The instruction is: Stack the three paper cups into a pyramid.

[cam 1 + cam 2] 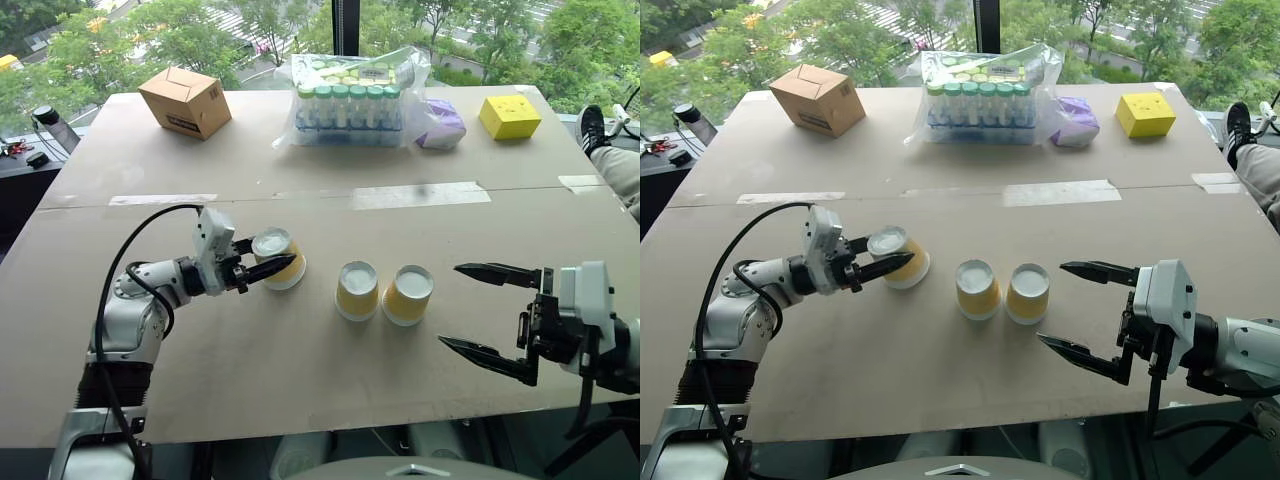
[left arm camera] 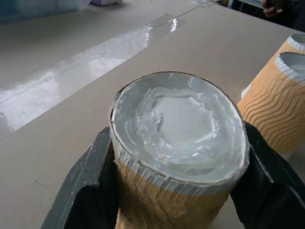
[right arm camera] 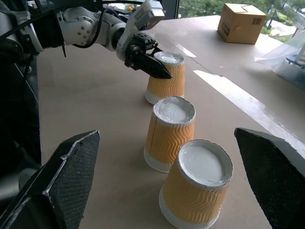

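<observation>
Well back on the tan board surface (image 1: 300, 330), a clear plastic bag (image 1: 352, 100) holds rows of clear vials with green caps (image 1: 348, 105), standing upright and packed close; just beside it lies a crumpled purple packet (image 1: 440, 125), further right a yellow square box (image 1: 509, 116), and at the far left corner a brown cardboard box (image 1: 186, 101) with its flaps shut. A strip of glossy clear tape (image 1: 410, 194) runs across the seam where two boards meet. Nearer the front stand the three paper cups, all upside down, white round bases up and white rims on the surface, with mustard-yellow sides ribbed in wavy ridges. The left cup (image 1: 277, 257) is pinched by the left gripper (image 1: 262, 262): its black jaws press on opposite sides of the cup just under the base, and in the left wrist view the base rim looks squeezed slightly out of round, with a dished, rough white bottom. This cup stands apart from the other two. The middle cup (image 1: 357, 290) and the right cup (image 1: 408, 294) stand side by side, touching or nearly so, near the centre of the surface. The right gripper (image 1: 485, 312) is held off to the right of them, well clear of the right cup, its pointed black jaws spread wide with nothing between them.
</observation>
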### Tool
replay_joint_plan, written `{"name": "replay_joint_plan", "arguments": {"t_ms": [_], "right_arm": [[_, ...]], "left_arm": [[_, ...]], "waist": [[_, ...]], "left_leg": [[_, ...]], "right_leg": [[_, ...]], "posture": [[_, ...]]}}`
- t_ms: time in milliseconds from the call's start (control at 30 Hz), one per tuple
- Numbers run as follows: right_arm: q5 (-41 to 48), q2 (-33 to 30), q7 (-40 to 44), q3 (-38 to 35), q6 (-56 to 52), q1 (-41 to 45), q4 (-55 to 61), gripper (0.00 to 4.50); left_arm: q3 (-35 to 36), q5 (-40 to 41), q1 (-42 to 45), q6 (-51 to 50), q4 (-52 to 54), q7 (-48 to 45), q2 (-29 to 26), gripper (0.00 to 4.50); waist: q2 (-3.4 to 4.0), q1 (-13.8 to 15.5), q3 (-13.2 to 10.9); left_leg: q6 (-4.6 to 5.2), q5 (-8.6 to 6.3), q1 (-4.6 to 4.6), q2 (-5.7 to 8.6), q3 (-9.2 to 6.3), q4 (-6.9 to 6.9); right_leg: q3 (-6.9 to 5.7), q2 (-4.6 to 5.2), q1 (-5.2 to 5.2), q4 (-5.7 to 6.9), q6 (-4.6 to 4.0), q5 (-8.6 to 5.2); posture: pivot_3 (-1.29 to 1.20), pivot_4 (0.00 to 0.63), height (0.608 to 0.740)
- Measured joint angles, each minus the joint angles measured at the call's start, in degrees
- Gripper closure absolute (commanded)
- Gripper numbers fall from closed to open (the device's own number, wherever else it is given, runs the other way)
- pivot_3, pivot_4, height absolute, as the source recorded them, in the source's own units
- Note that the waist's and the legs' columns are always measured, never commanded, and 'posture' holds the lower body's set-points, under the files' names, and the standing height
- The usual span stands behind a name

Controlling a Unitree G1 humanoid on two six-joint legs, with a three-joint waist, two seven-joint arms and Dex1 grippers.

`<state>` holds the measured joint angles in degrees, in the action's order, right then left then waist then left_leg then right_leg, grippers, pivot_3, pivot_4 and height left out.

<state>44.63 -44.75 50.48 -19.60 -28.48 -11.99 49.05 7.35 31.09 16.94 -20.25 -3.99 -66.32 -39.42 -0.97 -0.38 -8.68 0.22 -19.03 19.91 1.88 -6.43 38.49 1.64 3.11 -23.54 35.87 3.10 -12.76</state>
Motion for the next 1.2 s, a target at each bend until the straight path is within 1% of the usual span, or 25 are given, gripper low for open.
{"name": "replay_joint_plan", "arguments": {"t_ms": [67,100,200,267,367,400,500,600,733,900,1067,1200], "right_arm": [[0.4,0.2,-0.9,-0.6,0.1,-0.5,0.2,0.0],[0.5,0.2,-1.2,-0.9,0.1,-0.6,0.4,0.0],[0.6,0.2,-1.8,-1.3,0.2,-1.2,0.8,0.0],[0.6,0.2,-2.4,-1.9,0.3,-2.6,1.3,0.0],[0.6,0.3,-3.5,-3.6,0.5,-4.5,2.4,0.0],[0.6,0.3,-3.7,-4.1,0.5,-5.1,2.7,0.0],[1.0,0.6,-4.4,-6.2,0.8,-7.7,4.1,0.0],[1.1,0.8,-4.8,-8.4,1.3,-9.9,5.2,0.0],[1.0,1.1,-4.7,-9.8,2.1,-12.2,5.6,0.0],[0.8,1.4,-4.7,-10.3,2.7,-14.0,5.5,0.0],[0.6,1.4,-3.7,-11.5,3.4,-16.0,5.1,0.0],[-1.2,1.1,-0.3,-13.6,5.0,-18.3,1.9,0.0]], "left_arm": [[-0.1,3.8,3.9,-5.5,1.9,-2.4,-1.6,1.84],[-0.4,6.4,8.4,-10.0,3.9,-2.4,-2.0,1.84],[-1.8,11.3,17.1,-18.3,8.0,-1.5,-1.8,1.84],[-4.4,13.9,23.4,-23.7,9.7,-1.2,0.1,1.84],[-10.0,14.8,28.1,-28.5,10.1,-1.4,4.0,1.84],[-11.5,14.7,28.3,-29.2,10.0,-1.8,4.5,1.84],[-15.7,13.6,28.8,-29.4,9.8,-3.7,5.7,1.84],[-19.6,9.1,30.0,-25.7,9.2,-5.1,6.5,1.84],[-22.6,4.0,30.0,-21.6,7.2,-6.1,7.2,1.84],[-23.8,0.1,29.5,-17.4,5.5,-6.0,9.5,1.84],[-23.7,-0.6,29.1,-16.6,5.5,-5.8,10.8,1.84],[-23.7,-0.7,28.9,-16.6,5.5,-5.7,11.2,1.84]], "waist": [[-0.04,0.2,0.0],[-0.07,0.4,0.0],[-0.08,0.6,0.0],[-0.06,0.6,0.0],[-0.06,0.4,0.0],[-0.06,0.2,0.0],[-0.06,-0.5,0.0],[-0.06,-0.3,0.0],[-0.07,-0.2,0.0],[-0.07,-0.1,0.0],[-0.07,0.0,0.0],[-0.07,0.0,0.0]], "left_leg": [[0.0,0.0,0.06,0.01,-0.07,0.08],[0.0,0.0,0.09,0.03,-0.14,0.17],[0.01,0.0,0.1,0.13,-0.15,0.26],[0.01,0.0,0.08,0.2,-0.13,0.27],[0.01,0.0,0.08,0.28,-0.14,0.29],[0.01,0.0,0.07,0.27,-0.14,0.28],[0.0,0.0,0.07,0.22,-0.12,0.28],[0.0,0.01,0.05,0.23,-0.12,0.35],[0.0,0.01,0.05,0.25,-0.13,0.43],[0.0,0.0,0.06,0.27,-0.14,0.45],[0.01,0.0,0.06,0.27,-0.13,0.47],[0.01,0.0,0.05,0.27,-0.13,0.54]], "right_leg": [[-0.08,-0.01,0.01,0.01,0.0,0.0],[-0.15,0.0,0.04,0.02,0.01,0.0],[-0.15,0.0,0.09,0.03,0.02,0.01],[-0.11,0.0,0.1,0.05,0.02,0.01],[-0.11,-0.02,0.1,0.06,0.02,0.0],[-0.1,-0.03,0.1,0.07,0.02,0.0],[-0.06,-0.07,0.09,0.09,0.02,0.0],[-0.07,-0.08,0.13,0.1,0.02,0.01],[-0.07,-0.07,0.18,0.09,0.03,0.01],[-0.07,-0.05,0.18,0.09,0.03,0.01],[-0.07,-0.04,0.19,0.1,0.04,0.01],[-0.08,-0.05,0.23,0.1,0.05,0.02]], "posture": [[0.0,0.15,0.74],[0.0,0.15,0.74],[0.0,0.15,0.74],[0.0,0.15,0.74],[0.0,0.15,0.74],[0.0,0.15,0.74],[0.0,0.15,0.74],[0.0,0.15,0.74],[0.0,0.15,0.74],[0.0,0.15,0.74],[0.0,0.15,0.74],[0.0,0.15,0.74]]}}
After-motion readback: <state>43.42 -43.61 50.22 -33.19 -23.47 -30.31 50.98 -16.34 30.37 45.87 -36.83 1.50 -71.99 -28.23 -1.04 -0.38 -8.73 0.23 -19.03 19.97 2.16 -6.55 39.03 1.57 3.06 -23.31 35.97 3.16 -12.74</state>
